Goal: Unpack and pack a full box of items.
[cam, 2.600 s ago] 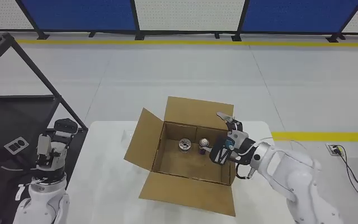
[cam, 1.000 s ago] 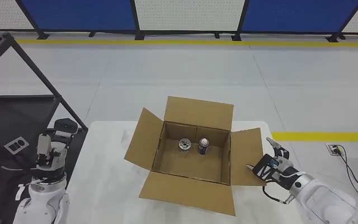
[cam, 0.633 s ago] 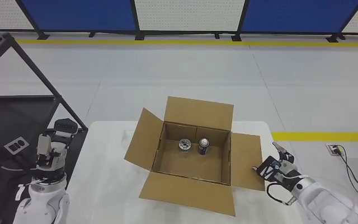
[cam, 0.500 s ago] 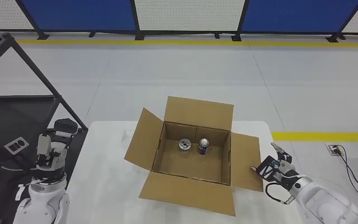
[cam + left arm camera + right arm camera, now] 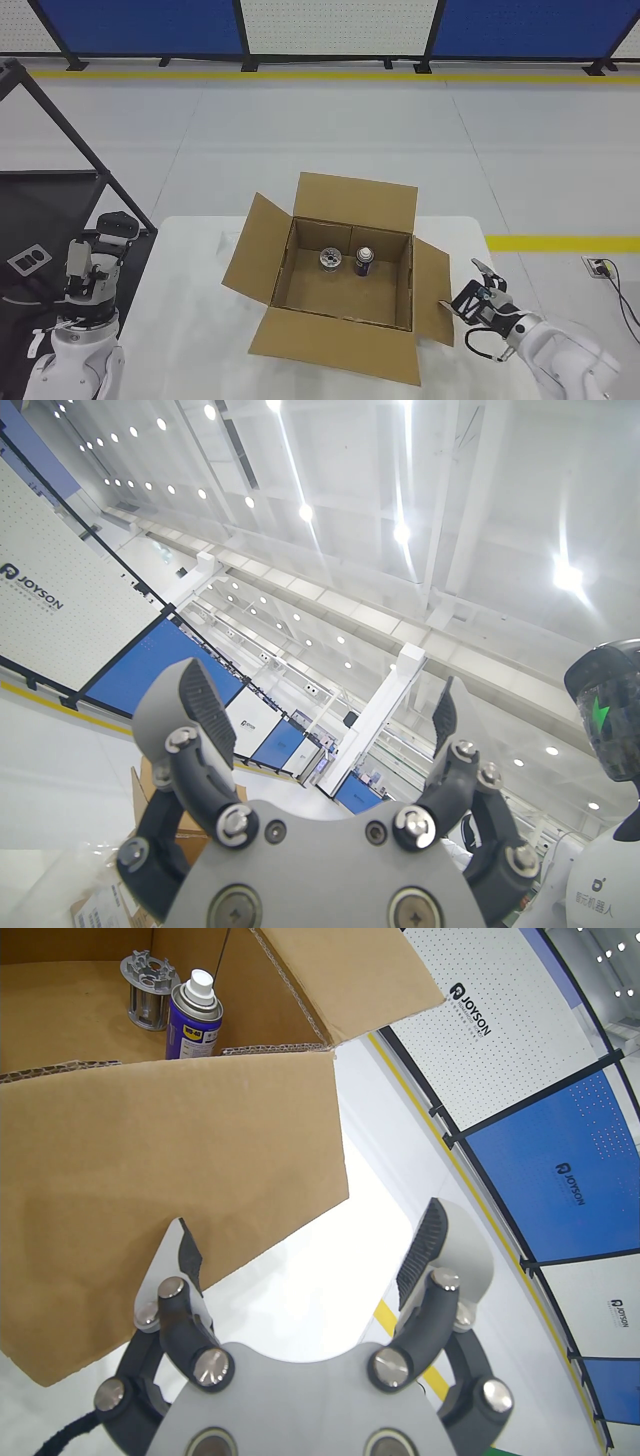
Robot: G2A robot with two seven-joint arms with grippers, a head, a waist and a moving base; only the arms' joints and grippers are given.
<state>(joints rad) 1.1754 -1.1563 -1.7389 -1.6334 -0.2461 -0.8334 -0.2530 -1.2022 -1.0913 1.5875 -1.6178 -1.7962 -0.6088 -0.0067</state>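
**Open brown cardboard box (image 5: pixel 340 300) at centre frame on a white table (image 5: pixel 190 300), both grippers spread wide and empty.**
Blue and white partition panels (image 5: pixel 340 25) and a yellow floor line (image 5: pixel 300 75) are seen along the top, and a black metal frame (image 5: pixel 60 130) at the left. The box's raised right flap (image 5: pixel 430 290) is set between the right gripper (image 5: pixel 478 290), at lower right, and the interior. Inside, by the upper wall, a grey metal cylindrical part (image 5: pixel 327 259) and a white-capped blue spray can (image 5: pixel 364 261) are stood upright, side by side. The left gripper (image 5: pixel 325 695) is pointed at the ceiling.

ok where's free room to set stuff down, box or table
Free: the box floor's near half, in front of the spray can and metal part at the far wall; the table left of the left flap. Crowded: the right flap, with the right end effector at its edge.
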